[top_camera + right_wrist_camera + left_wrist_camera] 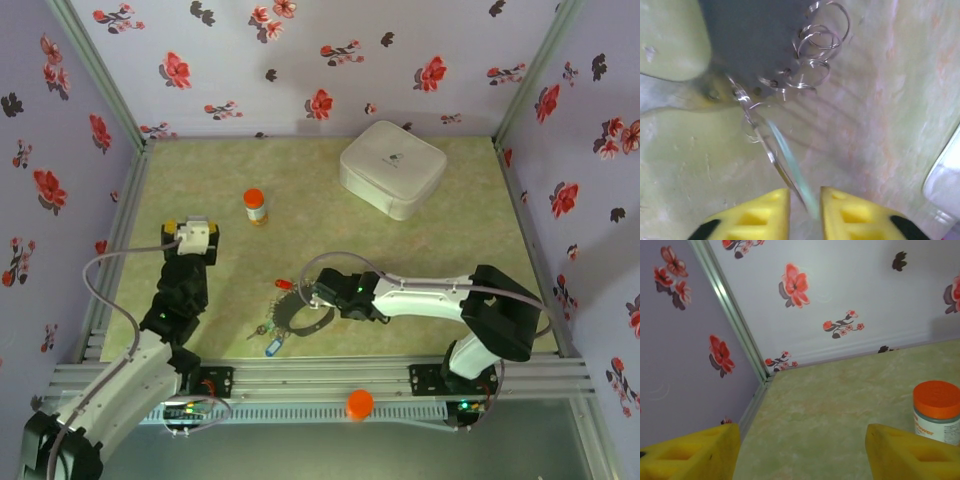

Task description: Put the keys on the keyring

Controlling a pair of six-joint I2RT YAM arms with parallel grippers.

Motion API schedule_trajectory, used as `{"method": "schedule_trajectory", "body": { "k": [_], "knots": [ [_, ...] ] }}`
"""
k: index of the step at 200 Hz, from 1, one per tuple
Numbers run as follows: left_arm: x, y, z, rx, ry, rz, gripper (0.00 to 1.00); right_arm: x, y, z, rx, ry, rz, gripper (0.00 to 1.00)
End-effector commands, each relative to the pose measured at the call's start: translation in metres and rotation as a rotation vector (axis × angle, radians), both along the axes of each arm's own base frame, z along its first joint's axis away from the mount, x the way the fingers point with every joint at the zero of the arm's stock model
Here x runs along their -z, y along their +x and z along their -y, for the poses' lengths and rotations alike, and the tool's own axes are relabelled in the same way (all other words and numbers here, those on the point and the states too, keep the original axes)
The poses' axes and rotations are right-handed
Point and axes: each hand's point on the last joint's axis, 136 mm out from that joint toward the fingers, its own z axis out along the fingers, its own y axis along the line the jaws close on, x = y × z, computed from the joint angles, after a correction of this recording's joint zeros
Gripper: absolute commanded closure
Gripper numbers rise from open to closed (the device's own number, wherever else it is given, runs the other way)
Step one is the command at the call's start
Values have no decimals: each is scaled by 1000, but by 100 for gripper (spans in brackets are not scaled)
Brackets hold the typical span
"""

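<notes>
The left end effector (196,236) hangs released over the desk (450,250), close to the orange-capped bottle (255,207), on the side toward the left wall and a little nearer the arm bases. From its wrist view, the 2 yellow fingers (690,456) stand wide apart with bare desk between them, and the bottle rises just beyond the right-hand one.

The right end effector (316,294) reaches in low, well on the arm-base side of the bottle. The keyring (300,326) lies limp on the desk there, touching or just under its tip. In its wrist view, the 2 yellow pads (756,216) sit only narrowly parted, and a key on the ring, seen edge-on, runs straight into the gap. It is blurred, but they do not pinch it. A cluster of small silver split rings (820,45) lies beyond the key.

The keys (264,329) lie on the desk beside the loop, farther from the bottle than the red-headed key (285,285). The blue-tagged key (272,347) lies farthest from it.

A white box (392,168) sits well apart from the bottle, toward the right wall.
</notes>
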Motion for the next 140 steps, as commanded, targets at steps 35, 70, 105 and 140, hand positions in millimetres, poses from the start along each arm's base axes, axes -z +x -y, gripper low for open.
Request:
{"method": "schedule_trajectory", "body": {
  "k": [35,70,105,140],
  "knots": [
    [11,13,-10,-8,-114,-35,21,-29,10,33,120,59,19,53],
    [24,20,-17,-38,-146,-93,9,-109,52,26,384,651,151,37],
    [52,30,-23,-16,-295,-207,7,-161,104,105,745,1073,420,27],
    [71,38,-39,-66,-279,-206,7,-131,129,201,1029,1172,659,27]
  ]
}}
